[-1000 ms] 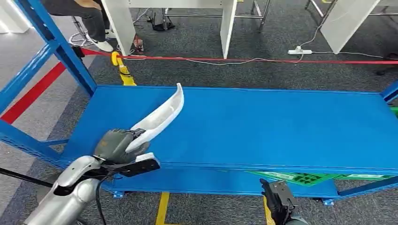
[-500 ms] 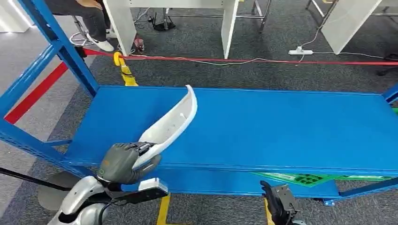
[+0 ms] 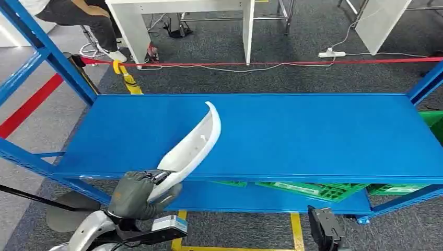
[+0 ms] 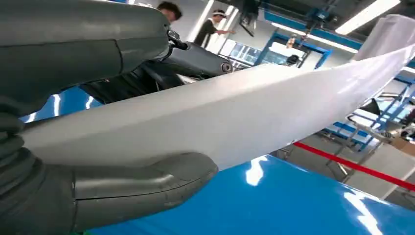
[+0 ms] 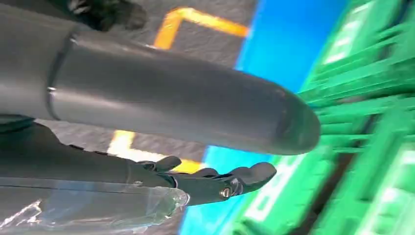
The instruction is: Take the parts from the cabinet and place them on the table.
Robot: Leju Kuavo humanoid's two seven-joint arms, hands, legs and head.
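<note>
One white curved part (image 3: 191, 145) is held at its near end by the left hand (image 3: 140, 192), fingers clamped around it, in the head view; since a second ago the hand has been drawn back toward the front edge of the blue shelf (image 3: 324, 136), and the part's far tip now extends over the shelf top, tilted upward. Placement has not begun. The right hand (image 3: 325, 230) is seen low beside the green crates (image 3: 313, 189) on the lower shelf. In the left wrist view the part (image 4: 235, 117) is pinched between thumb and fingers (image 4: 147, 183) above the blue surface. In the right wrist view the right hand's fingers (image 5: 220, 181) are spread, holding nothing.
</note>
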